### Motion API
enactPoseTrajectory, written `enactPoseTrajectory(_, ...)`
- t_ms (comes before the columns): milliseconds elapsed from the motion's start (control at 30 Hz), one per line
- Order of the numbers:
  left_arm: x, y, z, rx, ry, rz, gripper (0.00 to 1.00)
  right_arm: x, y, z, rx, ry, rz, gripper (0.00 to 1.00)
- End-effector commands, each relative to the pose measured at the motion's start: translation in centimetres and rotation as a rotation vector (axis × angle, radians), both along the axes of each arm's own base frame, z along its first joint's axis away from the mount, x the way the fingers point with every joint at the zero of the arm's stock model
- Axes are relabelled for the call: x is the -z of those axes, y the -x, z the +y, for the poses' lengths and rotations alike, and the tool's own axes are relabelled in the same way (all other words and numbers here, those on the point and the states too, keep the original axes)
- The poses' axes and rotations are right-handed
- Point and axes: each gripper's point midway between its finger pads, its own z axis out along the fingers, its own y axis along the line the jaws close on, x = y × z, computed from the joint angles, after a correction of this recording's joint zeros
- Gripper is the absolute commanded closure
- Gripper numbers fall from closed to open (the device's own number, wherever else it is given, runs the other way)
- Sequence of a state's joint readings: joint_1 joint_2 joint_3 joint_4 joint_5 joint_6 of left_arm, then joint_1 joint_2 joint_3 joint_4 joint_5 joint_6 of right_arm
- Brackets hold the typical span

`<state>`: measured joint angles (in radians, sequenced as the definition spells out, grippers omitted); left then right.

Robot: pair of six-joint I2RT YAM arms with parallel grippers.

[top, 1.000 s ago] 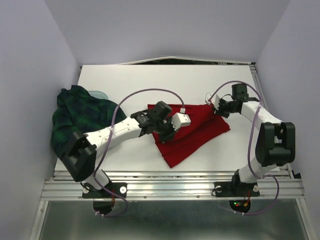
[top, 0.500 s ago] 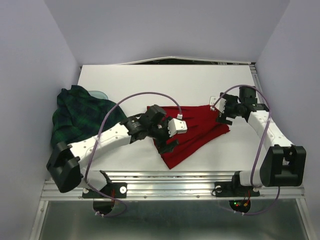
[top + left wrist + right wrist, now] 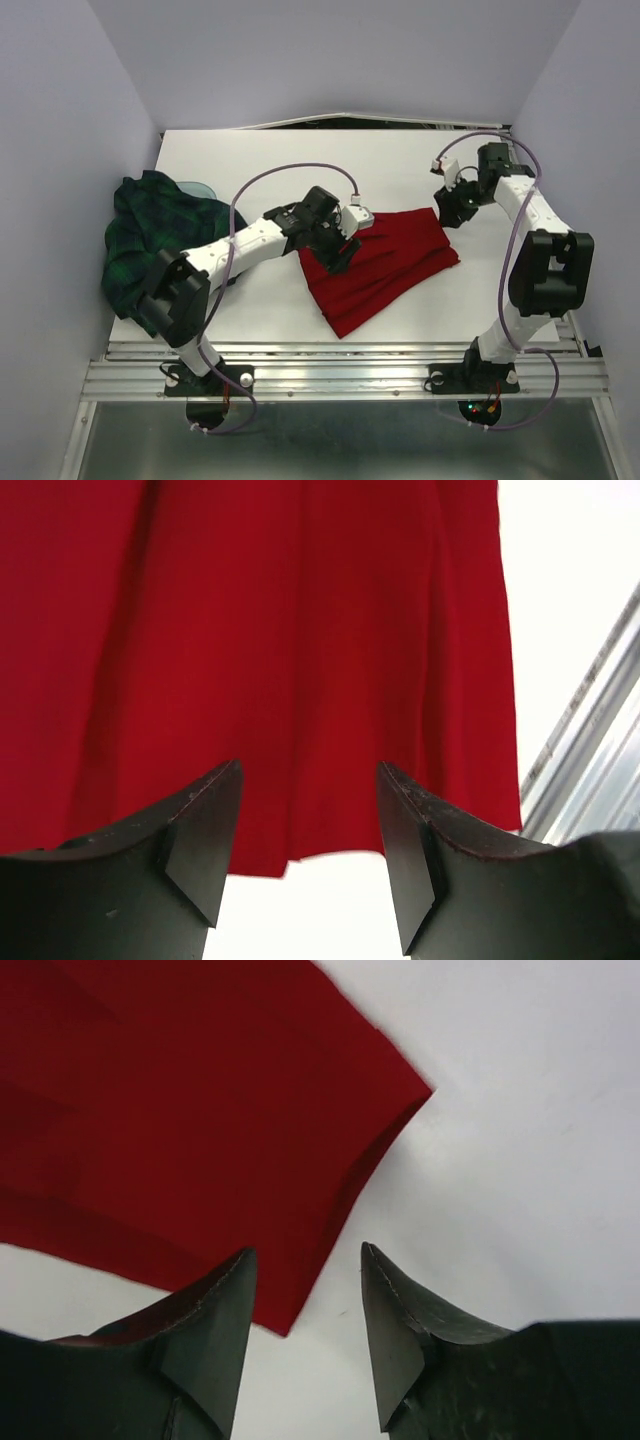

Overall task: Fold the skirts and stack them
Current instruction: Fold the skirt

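Note:
The red skirt [image 3: 385,265] lies flat and folded in the middle of the white table [image 3: 300,165]. My left gripper [image 3: 338,252] hovers over its left edge, open and holding nothing; in the left wrist view the red pleats [image 3: 280,650] fill the frame above the fingers [image 3: 200,830]. My right gripper [image 3: 447,212] is open just off the skirt's right corner; its wrist view shows that corner [image 3: 200,1110] below the empty jaws. The green and navy plaid skirt [image 3: 160,240] sits crumpled at the table's left edge.
A metal rail [image 3: 340,375] runs along the table's near edge by both arm bases. Pale walls close in the left, right and back sides. A purple cable loops over each arm.
Both grippers have let go of the red skirt and opened. The right gripper rose and drew back toward the far right; the left arm swung slightly toward the back, still over the cloth.

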<state>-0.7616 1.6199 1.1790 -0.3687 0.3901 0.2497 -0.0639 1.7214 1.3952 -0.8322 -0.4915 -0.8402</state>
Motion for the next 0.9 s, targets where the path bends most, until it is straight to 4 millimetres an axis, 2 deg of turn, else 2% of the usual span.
enactPoseTrajectory(0, -4.0, -3.7, -2.8, -0.041, 0.078, -0.122, 0.34, 0.8, 4.6, 0.7, 0.229, -0.109, 0.246, 0.49)
enactPoseTrajectory(33, -5.0, -4.3, -3.5, -0.039, 0.097, -0.141, 0.34, 1.8, 5.5, 0.5, 0.263, -0.119, 0.282, 0.49)
enactPoseTrajectory(167, -4.6, -4.9, -5.6, 0.005, 0.088, -0.135, 0.35, 3.2, 6.2, -0.7, 0.372, -0.131, 0.329, 0.52)
enactPoseTrajectory(300, -0.8, -4.0, -6.9, 0.037, 0.028, -0.082, 0.39, 5.0, 6.8, -2.8, 0.471, -0.117, 0.394, 0.54)
enactPoseTrajectory(367, 0.8, -4.1, -6.7, 0.026, -0.005, -0.046, 0.47, 5.7, 7.2, -3.3, 0.48, -0.101, 0.413, 0.56)
enactPoseTrajectory(400, 2.6, -4.1, -6.5, 0.017, -0.041, -0.014, 0.48, 6.3, 7.6, -3.3, 0.477, -0.095, 0.43, 0.57)
enactPoseTrajectory(467, 4.1, -4.5, -5.9, 0.009, -0.099, 0.0, 0.52, 6.8, 8.1, -3.1, 0.46, -0.1, 0.448, 0.59)
enactPoseTrajectory(500, 5.6, -4.8, -5.5, 0.002, -0.136, 0.015, 0.53, 6.9, 8.5, -2.8, 0.442, -0.111, 0.459, 0.59)
enactPoseTrajectory(600, 7.0, -6.4, -4.7, -0.014, -0.184, 0.024, 0.54, 7.2, 9.8, -1.6, 0.337, -0.157, 0.469, 0.61)
enactPoseTrajectory(667, 6.7, -8.0, -4.7, -0.003, -0.19, -0.012, 0.57, 7.1, 10.1, -0.9, 0.299, -0.174, 0.432, 0.62)
enactPoseTrajectory(700, 7.3, -9.0, -4.2, -0.016, -0.204, -0.015, 0.59, 7.4, 10.1, -0.9, 0.279, -0.171, 0.408, 0.62)
enactPoseTrajectory(733, 6.5, -10.4, -4.6, -0.023, -0.19, -0.046, 0.64, 8.0, 11.1, 0.0, 0.248, -0.164, 0.423, 0.63)
enactPoseTrajectory(767, 7.5, -11.6, -4.0, -0.021, -0.207, -0.045, 0.66, 8.3, 11.3, 0.4, 0.226, -0.157, 0.416, 0.63)
enactPoseTrajectory(800, 7.5, -12.7, -3.9, -0.024, -0.21, -0.057, 0.66, 8.6, 11.7, 0.9, 0.21, -0.154, 0.42, 0.63)
enactPoseTrajectory(833, 6.1, -14.6, -4.6, -0.032, -0.186, -0.099, 0.67, 8.9, 11.7, 1.9, 0.175, -0.146, 0.407, 0.63)
enactPoseTrajectory(867, 7.1, -15.7, -3.8, -0.035, -0.208, -0.088, 0.67, 9.3, 12.0, 2.5, 0.157, -0.142, 0.402, 0.64)
